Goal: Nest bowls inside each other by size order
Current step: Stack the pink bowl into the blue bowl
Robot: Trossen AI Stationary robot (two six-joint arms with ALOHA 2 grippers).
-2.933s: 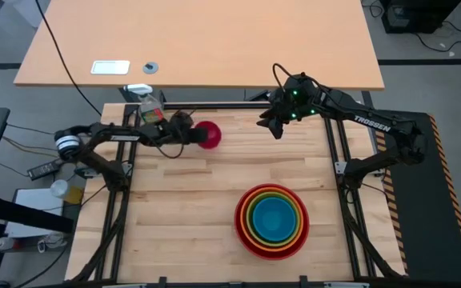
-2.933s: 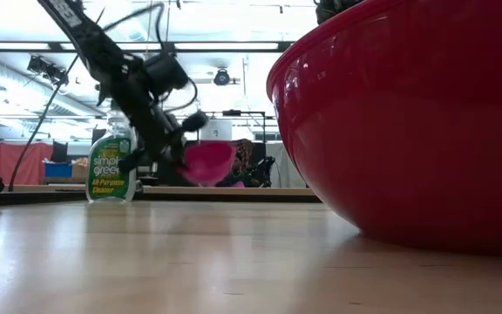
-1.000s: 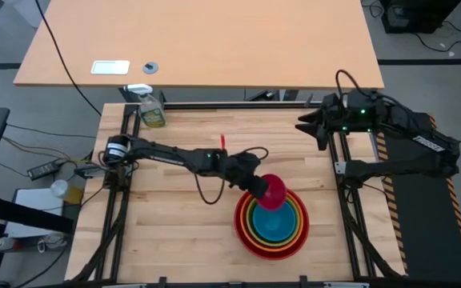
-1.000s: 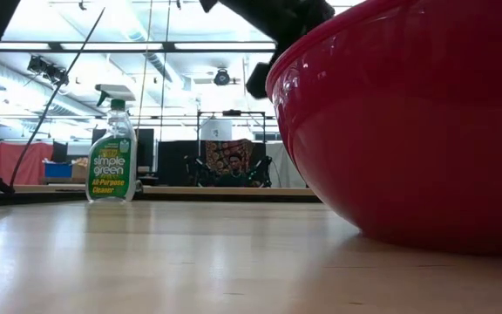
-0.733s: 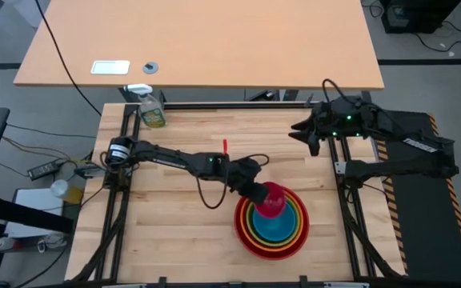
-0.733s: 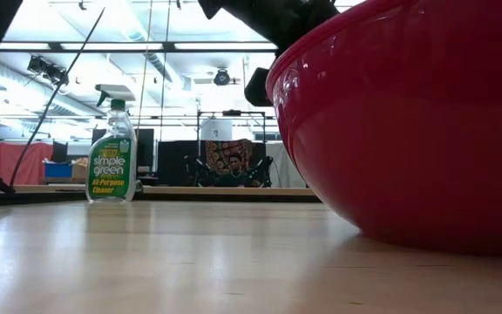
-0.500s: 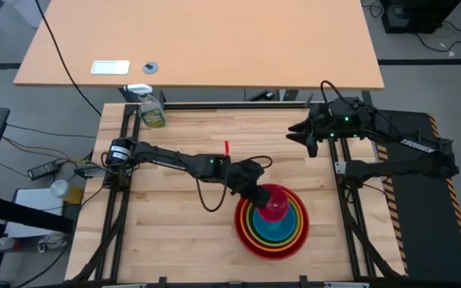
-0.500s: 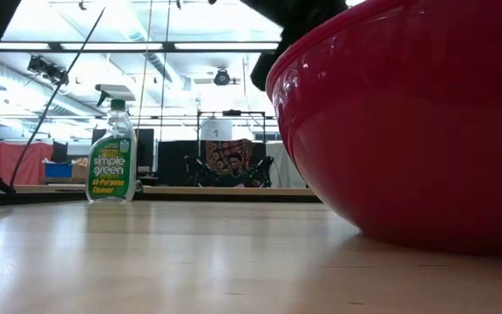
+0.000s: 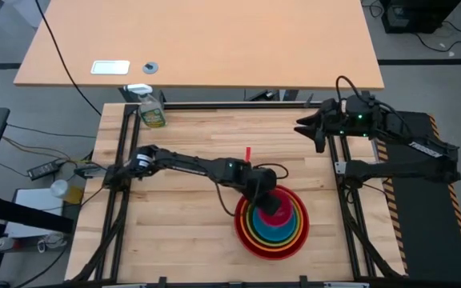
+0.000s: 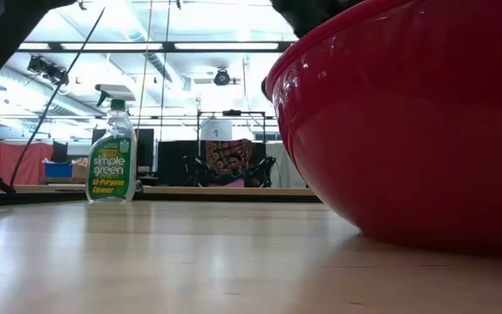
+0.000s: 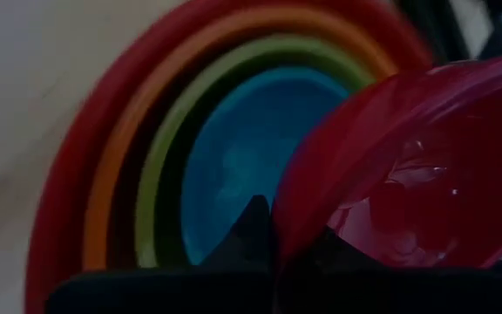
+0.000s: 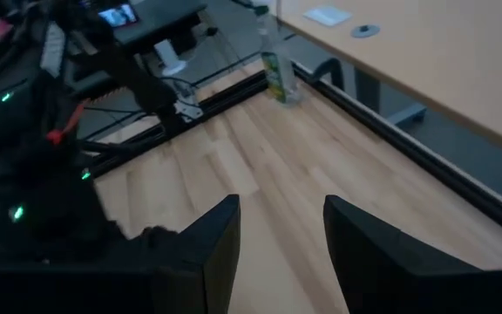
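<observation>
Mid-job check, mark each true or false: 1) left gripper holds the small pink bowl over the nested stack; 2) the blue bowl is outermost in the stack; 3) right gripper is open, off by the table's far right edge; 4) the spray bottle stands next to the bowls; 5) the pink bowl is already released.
1) True: the left gripper is shut on the small magenta-pink plastic bowl above the stack.
2) False: the round blue plastic bowl is innermost; the large red plastic bowl is outermost.
3) True: the right gripper is open, holding nothing.
4) False: the yellow-green spray bottle stands at the table's far left corner.
5) False: it is gripped by its rim.
</observation>
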